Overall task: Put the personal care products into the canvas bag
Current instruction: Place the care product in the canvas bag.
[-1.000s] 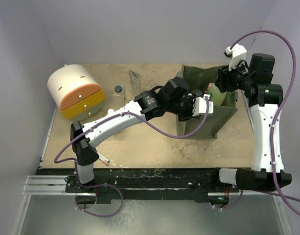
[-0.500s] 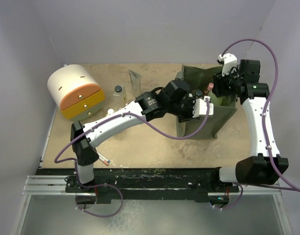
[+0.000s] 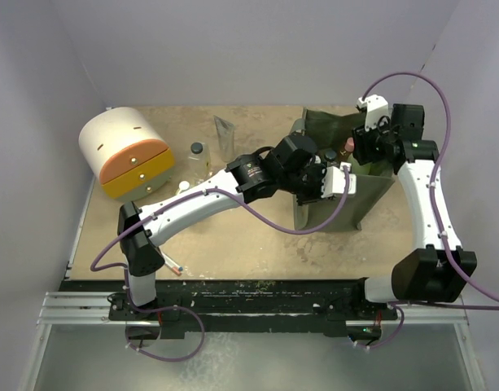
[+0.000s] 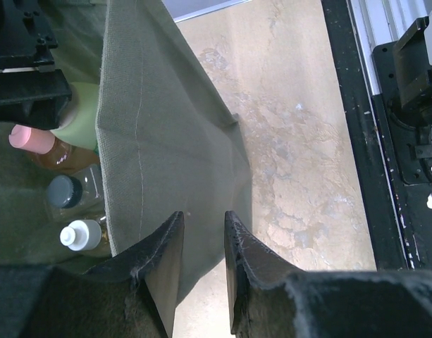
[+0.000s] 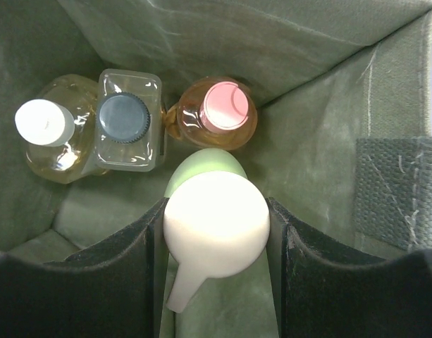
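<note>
On the beige table (image 3: 233, 244) stands an olive-green boxy canvas bag (image 3: 347, 208), the empty left gripper (image 4: 203, 229) beside its wall, while the right gripper (image 5: 216, 211) inside it clamps a pale green pump bottle (image 5: 201, 169).

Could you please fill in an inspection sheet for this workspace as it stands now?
Surface: tan table, stained.
Job's things: canvas bag holds white-capped bottle, black-capped bottle and pink-capped bottle; pale green bottle held inside it; clear bottle and silver tube on the table.
Clutter: domed box; pen-like stick.
Grippers: left gripper is empty beside the bag wall; right gripper clamps the green bottle.
Cables: purple cables loop free.
Surroundings: plain walls.
</note>
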Controlling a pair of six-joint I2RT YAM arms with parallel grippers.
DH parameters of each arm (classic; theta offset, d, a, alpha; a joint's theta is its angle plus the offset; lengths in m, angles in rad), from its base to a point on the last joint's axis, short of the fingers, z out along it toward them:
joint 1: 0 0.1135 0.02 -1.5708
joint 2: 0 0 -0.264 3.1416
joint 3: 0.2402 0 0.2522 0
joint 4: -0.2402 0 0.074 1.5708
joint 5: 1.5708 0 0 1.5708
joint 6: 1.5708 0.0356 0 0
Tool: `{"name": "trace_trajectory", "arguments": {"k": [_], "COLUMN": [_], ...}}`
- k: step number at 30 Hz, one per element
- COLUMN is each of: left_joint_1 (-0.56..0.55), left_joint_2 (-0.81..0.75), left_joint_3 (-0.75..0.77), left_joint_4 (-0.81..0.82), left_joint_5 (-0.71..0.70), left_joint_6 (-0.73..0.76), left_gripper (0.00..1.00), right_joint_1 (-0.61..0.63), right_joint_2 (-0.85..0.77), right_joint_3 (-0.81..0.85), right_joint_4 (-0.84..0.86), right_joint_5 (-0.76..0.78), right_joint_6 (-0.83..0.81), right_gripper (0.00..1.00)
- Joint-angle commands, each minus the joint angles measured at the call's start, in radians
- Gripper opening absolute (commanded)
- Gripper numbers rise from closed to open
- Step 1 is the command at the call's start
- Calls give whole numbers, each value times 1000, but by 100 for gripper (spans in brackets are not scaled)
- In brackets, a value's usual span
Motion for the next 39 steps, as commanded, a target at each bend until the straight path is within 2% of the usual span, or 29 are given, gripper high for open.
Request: {"name": "trace_trajectory", "arguments": {"k": [1,18,31,39], "left_joint_1": [-7,-9,-10,-10], "left_joint_2": [-26,-41,-58,-77], "left_joint_3": [-6,-24,-32,-34], "left_joint_4": [30,31,40,38], "left_joint_5": [-4,-8,-13,-7], "left_joint_6": [26,40,30,7], "left_gripper": [33,36,43,51], "right_joint_1": [1,3,6,12], "right_joint_2": [-54,-29,-18,-16], "right_joint_3": [2,-113,-191,-212], "right_joint_4": [158,162,197,209], "right_joint_5": [-19,-48,-45,-40], "right_joint_6": [-28,-29,-47,-54], "right_gripper": [0,4,21,28]}}
